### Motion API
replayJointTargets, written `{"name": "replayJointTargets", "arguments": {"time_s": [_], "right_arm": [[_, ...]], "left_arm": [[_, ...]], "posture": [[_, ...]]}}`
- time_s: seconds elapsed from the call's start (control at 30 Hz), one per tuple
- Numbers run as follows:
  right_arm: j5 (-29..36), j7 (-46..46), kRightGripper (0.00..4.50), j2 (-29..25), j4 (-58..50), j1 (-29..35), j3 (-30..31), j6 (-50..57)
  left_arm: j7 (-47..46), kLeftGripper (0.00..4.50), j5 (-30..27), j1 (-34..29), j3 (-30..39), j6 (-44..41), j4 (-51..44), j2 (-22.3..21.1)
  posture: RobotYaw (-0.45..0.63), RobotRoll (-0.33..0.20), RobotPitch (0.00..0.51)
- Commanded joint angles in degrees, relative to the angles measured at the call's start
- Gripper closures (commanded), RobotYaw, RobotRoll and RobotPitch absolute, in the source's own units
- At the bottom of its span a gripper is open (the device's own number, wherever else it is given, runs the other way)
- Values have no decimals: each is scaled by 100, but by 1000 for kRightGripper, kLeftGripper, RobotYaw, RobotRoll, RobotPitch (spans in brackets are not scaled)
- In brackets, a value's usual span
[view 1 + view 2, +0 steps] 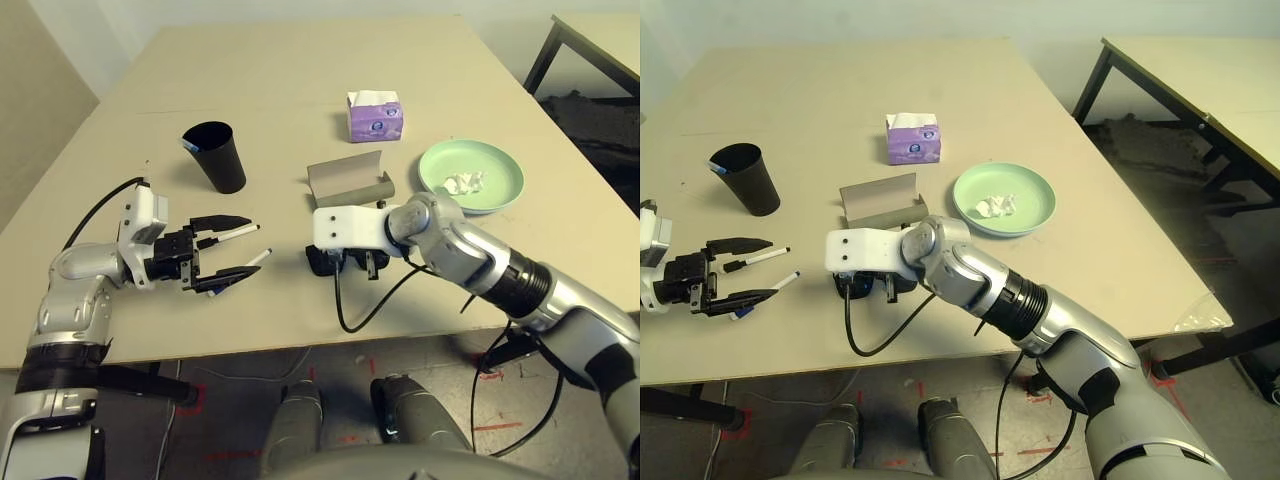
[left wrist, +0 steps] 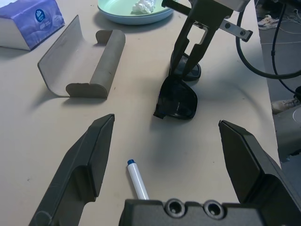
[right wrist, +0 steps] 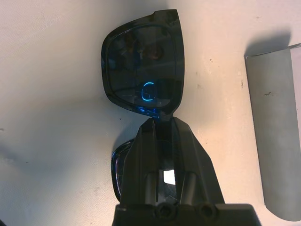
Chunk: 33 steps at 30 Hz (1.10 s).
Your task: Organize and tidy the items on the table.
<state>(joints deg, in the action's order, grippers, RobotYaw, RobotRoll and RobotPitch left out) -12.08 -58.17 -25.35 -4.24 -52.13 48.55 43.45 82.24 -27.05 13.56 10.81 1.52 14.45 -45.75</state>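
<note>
Already some tidying seems done: the crumpled tissue (image 1: 463, 183) lies in the green plate (image 1: 500, 190) at about two o'clock on the worktop (image 1: 300, 90), and something blue-tipped stands inside the black cup (image 1: 215, 156) at ten o'clock, though I cannot tell what it is. Much is left, by my judgement. The black sunglasses (image 2: 178, 96) lie folded on the bare worktop near its front edge, at about six o'clock, not yet in the grey glasses case (image 1: 349, 181), which sits open just behind them, towards twelve o'clock from the glasses. Two white markers lie loose at eight o'clock: the black-capped marker (image 1: 233, 234) and, nearer the edge, the blue-capped marker (image 2: 137, 177).

The right pincer (image 2: 190, 63) points steeply down onto the sunglasses, its fingers drawn narrow and closed on the bridge between the two lenses; the glasses rest on the worktop, so the lift has not begun. The left pincer (image 1: 228, 252) hangs wide and holds nothing, one finger on either side of the markers.

The sunglasses look glossy and dark, with squarish lenses that mirror a small blue light, and a smooth, slippery-seeming frame. The next step is probably carrying them into the case.
</note>
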Motion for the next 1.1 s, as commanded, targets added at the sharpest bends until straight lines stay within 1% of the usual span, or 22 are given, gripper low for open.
{"name": "replayJointTargets", "arguments": {"time_s": [0.03, 0.17, 0.33, 0.47, 0.73, 1.1], "right_arm": [[-95, -124, 4324, -65, 91, 90, -11, -133], [-197, -129, 4324, -93, 339, -48, -118, -517], [-237, -236, 4324, -69, 576, -198, -286, -999], [-276, -279, 4324, 38, 729, -280, -430, -1197], [-368, -232, 4324, 234, 1317, -708, -777, -1673], [-666, 296, 4324, 633, 3105, -1421, -1144, -2910]], "left_arm": [[-168, 0, -40, -71, 43, -119, -92, 50], [-845, 0, 54, 40, 76, -490, -63, 164], [-1505, 0, 210, 63, 21, -836, -99, 197], [-1839, 0, 375, 31, -21, -840, -47, 246], [-1969, 0, 403, 20, -73, -889, -50, 307], [-2101, 0, 492, 126, -72, -924, 32, 312]], "posture": [[-3, 0, 109], [-5, 0, 106], [-1, 0, 102], [0, 0, 99], [-3, 0, 98], [-3, 0, 102]]}}
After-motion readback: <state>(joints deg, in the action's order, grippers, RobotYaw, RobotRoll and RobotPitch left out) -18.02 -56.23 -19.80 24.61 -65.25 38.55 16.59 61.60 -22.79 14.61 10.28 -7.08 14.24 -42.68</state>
